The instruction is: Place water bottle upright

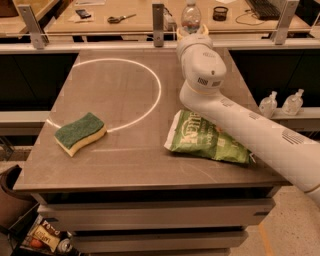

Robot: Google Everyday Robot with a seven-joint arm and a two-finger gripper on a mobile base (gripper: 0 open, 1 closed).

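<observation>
The water bottle [191, 15] is showing upright at the worktop's [100, 150] far edge, the tool [192, 31] sitting at its base; its grip I cannot tell, release probably remaining

A grey surface [125, 160] is observed, marked with a white circle [159, 92] toward 10 o'clock. A green-topped sponge [80, 133] is recorded lying flat at 8 o'clock, just outside the circle line. A green chip bag [207, 142] is noted lying flat at 4 o'clock, partly overlapped by the white arm [240, 125], which is extended from 4 o'clock toward 12 o'clock. The gripper [192, 31] is located at the 12 o'clock edge, at the base of the water bottle [191, 16], which is seen upright; its lower part is hidden. Two pump-top bottles [268, 104] are noted off the surface at 3 o'clock.
</observation>
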